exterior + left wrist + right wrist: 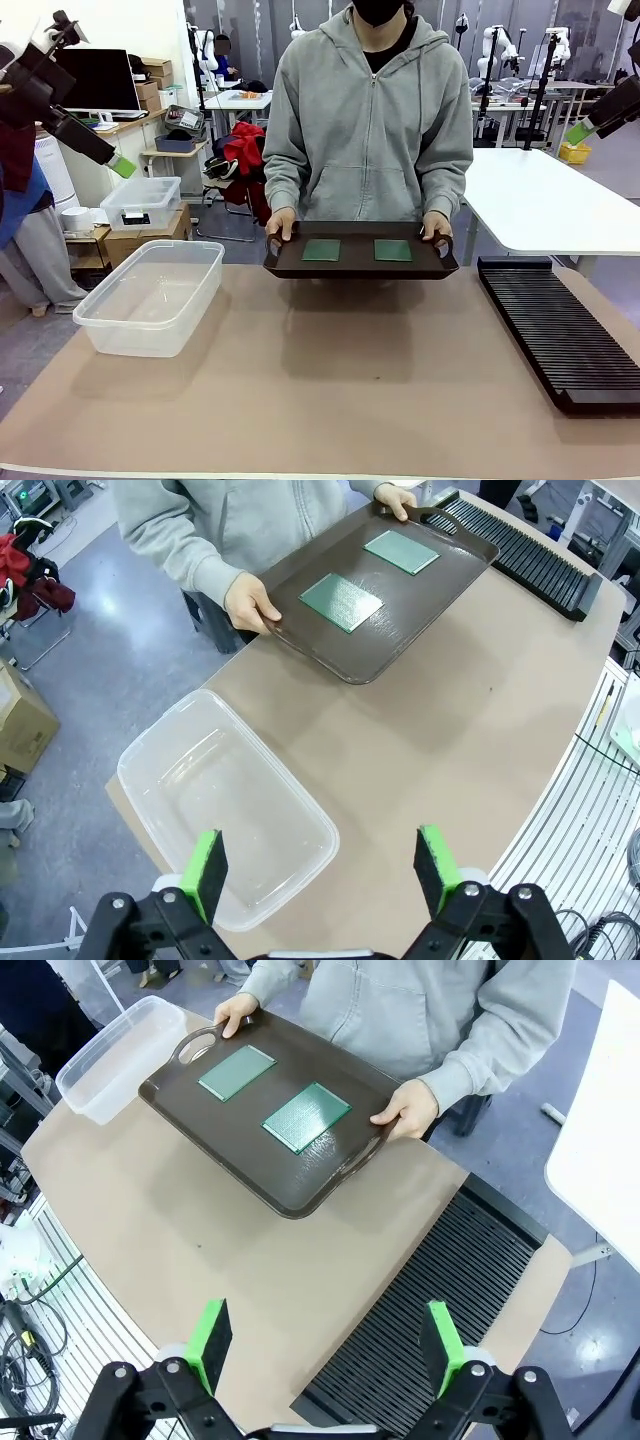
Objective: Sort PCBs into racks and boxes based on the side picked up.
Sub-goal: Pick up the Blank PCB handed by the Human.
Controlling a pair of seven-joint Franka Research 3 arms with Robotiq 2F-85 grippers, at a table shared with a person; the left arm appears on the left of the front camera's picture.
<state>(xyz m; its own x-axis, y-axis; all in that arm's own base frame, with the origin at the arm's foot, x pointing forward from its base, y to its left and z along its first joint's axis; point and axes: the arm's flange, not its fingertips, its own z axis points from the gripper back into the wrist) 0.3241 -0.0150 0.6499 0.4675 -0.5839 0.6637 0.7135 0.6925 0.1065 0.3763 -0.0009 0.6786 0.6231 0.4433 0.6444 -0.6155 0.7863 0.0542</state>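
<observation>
A person (365, 130) is holding a tray (360, 268) carrying 2 PCBs (321, 250) over the worktop (350, 390) between box (130, 335) and rack (560, 330), while left fingers (205, 870) and right fingers (212, 1340) are hanging spread.

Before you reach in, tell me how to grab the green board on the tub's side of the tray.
Come straight down from above and pinch two opposite edges of the board. It lies flat on the tray, so likely only its thin edges offer a hold.
</observation>
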